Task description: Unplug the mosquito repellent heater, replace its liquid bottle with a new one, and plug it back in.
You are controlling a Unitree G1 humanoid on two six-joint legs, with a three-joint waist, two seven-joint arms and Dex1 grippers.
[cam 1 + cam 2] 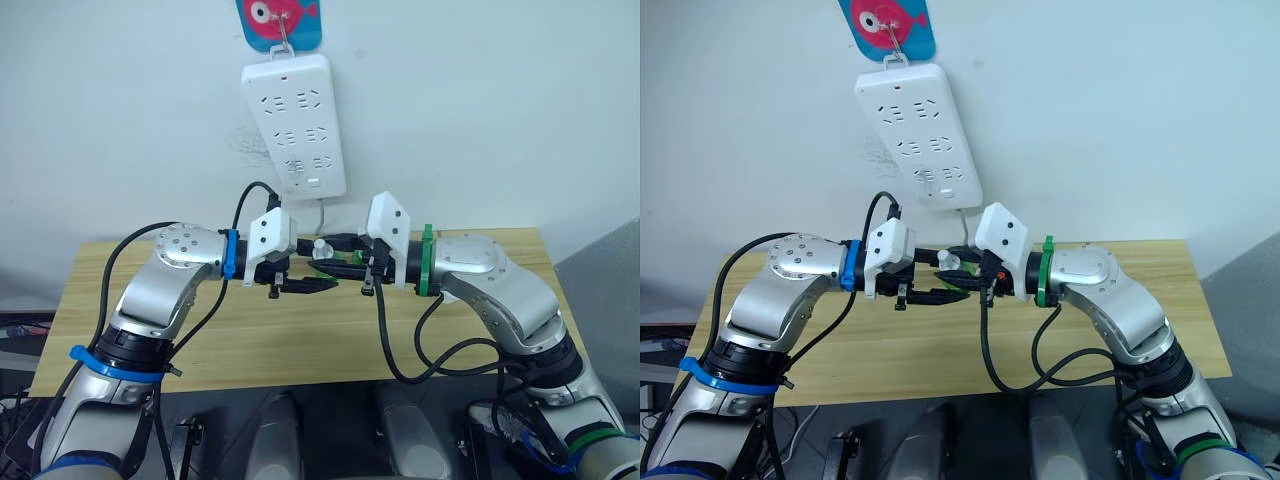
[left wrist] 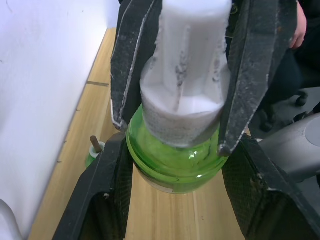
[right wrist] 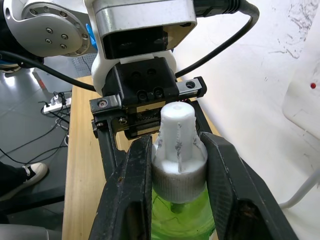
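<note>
Green liquid bottle (image 2: 175,167) with its white cap (image 3: 177,142) is hanging mid-frame over the wooden table (image 1: 300,340), both arms bending inward at elbow height to meet there. Right gripper (image 3: 176,165) is clamping the cap between its black fingers (image 3: 127,190), while the left gripper (image 2: 175,200) is holding its fingers around the bottle's green body. At upper centre a white power strip (image 1: 295,120) is hanging on the white wall (image 1: 500,100) from a blue fish hook (image 1: 280,22), and a second small green bottle (image 2: 93,150) is standing on the table by the wall.
</note>
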